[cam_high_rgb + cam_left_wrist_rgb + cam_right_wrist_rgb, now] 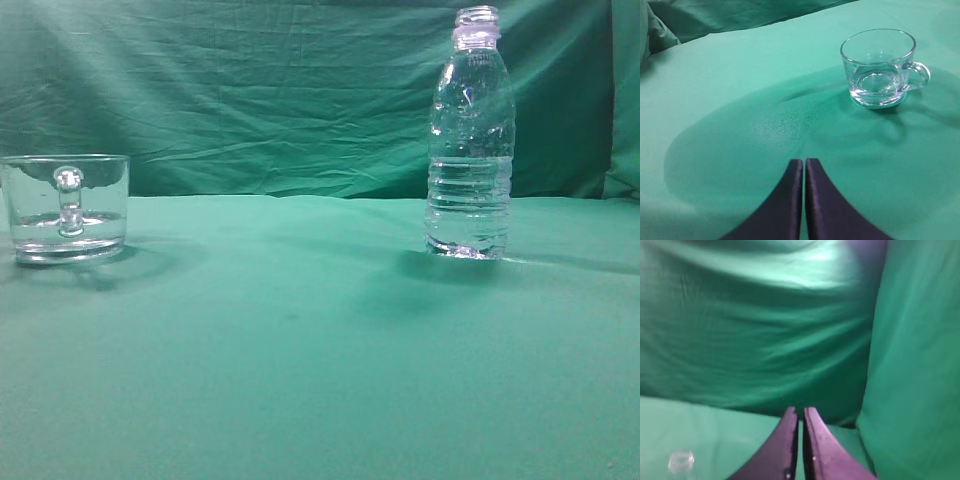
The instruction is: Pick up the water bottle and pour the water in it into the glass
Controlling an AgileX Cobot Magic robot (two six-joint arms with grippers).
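We see the right gripper (800,412) with its two dark fingers (785,445) pressed almost together, tips pointing at a green cloth backdrop (755,325) (wrinkled, folding at a corner right of the gripper). Left of the gripper, low down, a blurred clear bottle mouth (681,461) shows.

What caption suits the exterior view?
Uncapped water bottle and glass stand apart on a green cloth.

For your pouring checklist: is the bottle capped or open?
Open. The bottle stands upright with its threaded neck bare; no cap sits on top in the exterior view.
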